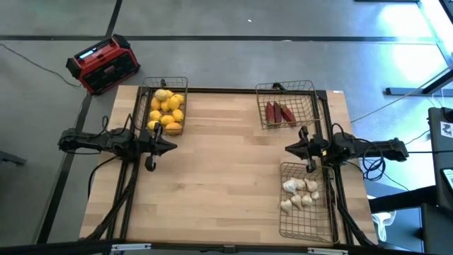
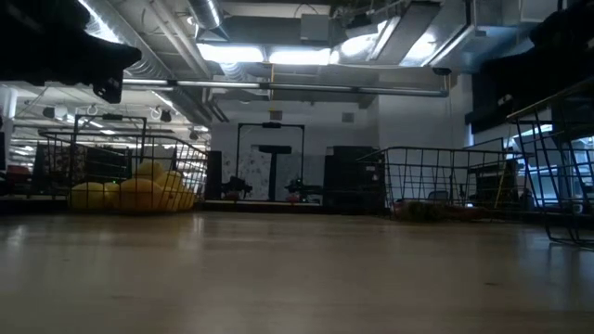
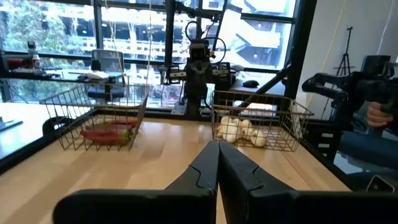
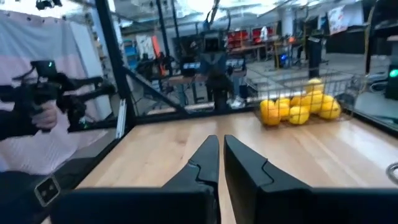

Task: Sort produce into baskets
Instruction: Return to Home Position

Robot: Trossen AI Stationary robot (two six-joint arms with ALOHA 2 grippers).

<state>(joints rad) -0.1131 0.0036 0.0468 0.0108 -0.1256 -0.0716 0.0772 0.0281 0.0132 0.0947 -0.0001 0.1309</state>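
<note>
Three wire baskets stand on the table. The far-left basket (image 1: 167, 106) holds several yellow and orange lemon-like fruits (image 1: 168, 112), also in the right wrist view (image 4: 298, 107). The far-right basket (image 1: 287, 105) holds dark red elongated pieces (image 1: 279, 112), also in the left wrist view (image 3: 106, 132). The near-right basket (image 1: 306, 200) holds white garlic-like bulbs (image 1: 300, 193), also in the left wrist view (image 3: 241, 130). My left gripper (image 1: 173, 146) is shut and empty above the table's left side. My right gripper (image 1: 289, 149) is shut and empty above the right side.
A red-and-black box (image 1: 103, 64) sits on the floor beyond the table's far left corner. The bare wooden tabletop (image 1: 226, 170) lies between the two grippers. A person holding a dark device shows beyond the table (image 4: 37, 102).
</note>
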